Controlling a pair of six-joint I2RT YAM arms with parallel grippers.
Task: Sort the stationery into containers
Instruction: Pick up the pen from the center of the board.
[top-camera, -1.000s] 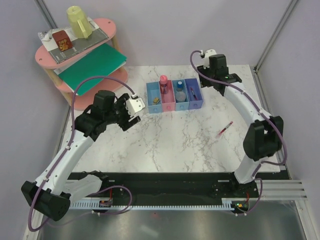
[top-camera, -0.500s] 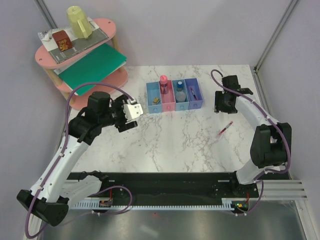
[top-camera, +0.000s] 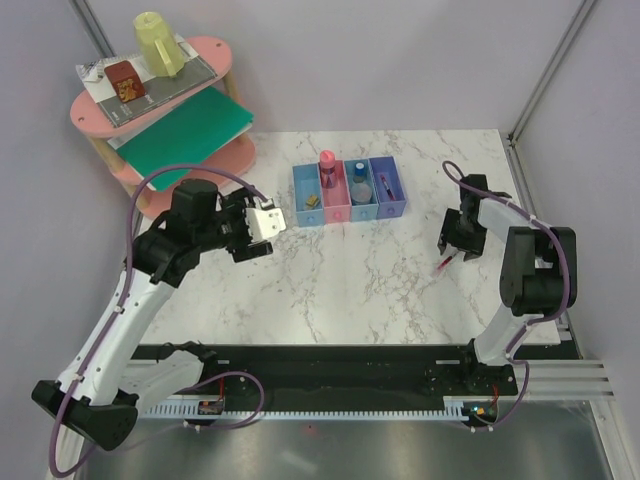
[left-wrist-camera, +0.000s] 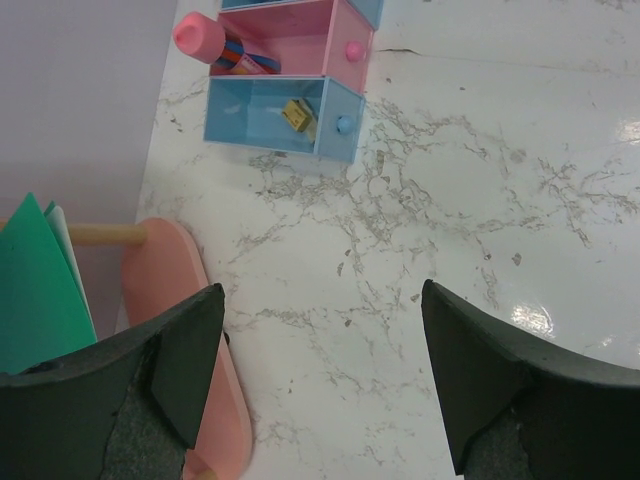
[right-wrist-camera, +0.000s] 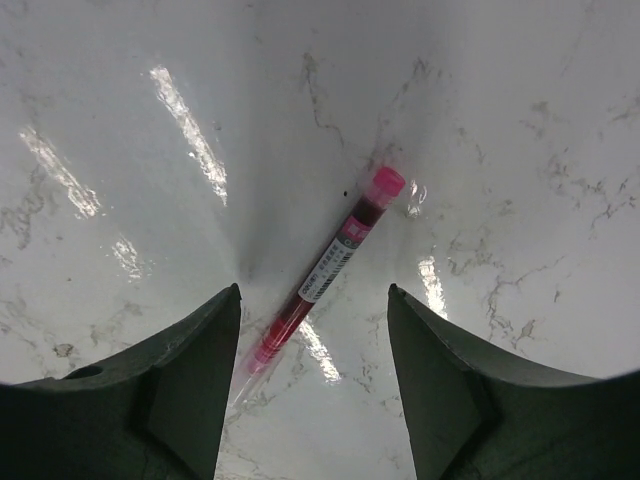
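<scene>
A thin red pen (top-camera: 450, 258) lies on the marble table at the right. In the right wrist view it (right-wrist-camera: 330, 262) lies slanted between my open fingers, nearer the left one. My right gripper (top-camera: 456, 240) is open and hangs just above the pen. The row of four bins (top-camera: 348, 194) stands at the back middle, holding a tan block (top-camera: 313, 201), the pink-capped tube (top-camera: 327, 160), the blue-capped bottle (top-camera: 359, 170) and another red pen (top-camera: 385, 183). My left gripper (top-camera: 262, 232) is open and empty, left of the bins. The left wrist view shows the light blue bin (left-wrist-camera: 272, 114) with the tan block (left-wrist-camera: 297, 114).
A pink two-tier shelf (top-camera: 150, 105) stands at the back left with a yellow cup (top-camera: 158, 42), a brown box (top-camera: 125, 81) and a green folder (top-camera: 185, 127). Its pink foot (left-wrist-camera: 185, 300) lies close beside my left finger. The table's right edge is near the pen.
My right arm has swung from the back of the table down and forward to just above the red pen. My left gripper has risen slightly.
</scene>
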